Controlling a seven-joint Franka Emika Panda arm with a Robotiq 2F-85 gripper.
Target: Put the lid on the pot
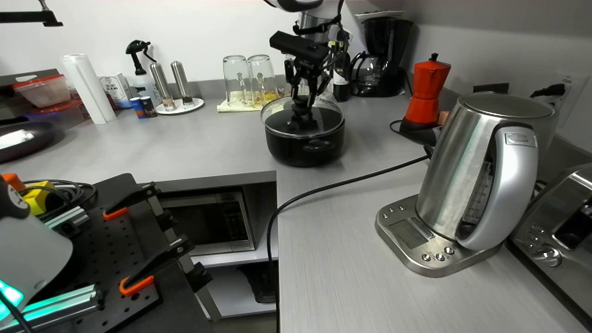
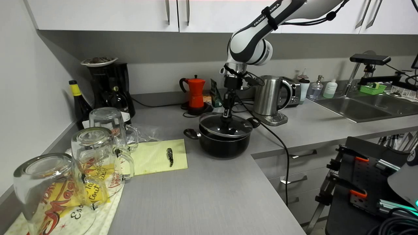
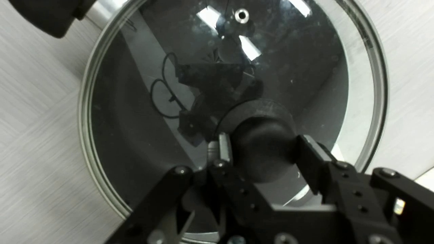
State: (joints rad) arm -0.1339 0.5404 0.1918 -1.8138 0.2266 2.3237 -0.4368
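Pincer (image 3: pixel 263 146) pinching blk ctr knob (image 3: pixel 264 154) of clear-glass lid (image 3: pixel 223 81), fingers (image 3: pixel 225 149) against it on both sides in wrist view. Lid is over the mouth of blk cooking pot (image 2: pixel 223 148); wrist view shows it off-ctr, metal rim (image 3: pixel 381 78) sticking out past pot on R of pic. In an exterior view, pot's edge shows below lid's front edge; can't tell if lid touches pot all round. Pot upright on grey bench (image 2: pixel 196 202) nr its inner corner, short side handles (image 2: pixel 192 133) poking out. Franka arm (image 2: pixel 251 49) comes down from above, wrist approx vertical in both exterior views.

Other stuff: blk cord (image 1: pixel 323 187) runs along bench nr pot, drops over edge. Steel kettle (image 2: pixel 265 98) upright on its base (image 2: pixel 272 119), toaster (image 2: pixel 295 94) just beside. Red moka pot (image 2: pixel 196 93) upright by back wall. Drip coffee maker (image 1: pixel 388 55) w/ glass carafe (image 1: pixel 368 71), wine bottles (image 2: pixel 80 104) next to it. Three glass mugs (image 2: pixel 45 182) bottoms-up in a row, nearest on printed cloth (image 2: pixel 111 210); yellow cloth (image 2: pixel 147 160) beside, w/ dark item (image 2: pixel 169 156) on it, too small to ID. Two steel grinders (image 1: pixel 181 78) on wht plate (image 1: pixel 196 104) in an exterior view, spray bottle (image 1: pixel 144 85) behind, paper towel roll (image 1: pixel 88 88), plastic tubs (image 1: pixel 44 90) & frying pan (image 1: pixel 41 138) further L. Microwave (image 1: pixel 206 219) on shelf (image 1: pixel 236 260) under bench. Pump bottle (image 2: pixel 316 89) btwn toaster & sink (image 2: pixel 354 107); green basket (image 2: pixel 372 89) at sink. Wht robot base (image 1: pixel 27 259) nr blk perforated plate (image 1: pixel 120 240) w/ orange-tipped clamps (image 1: pixel 134 286).
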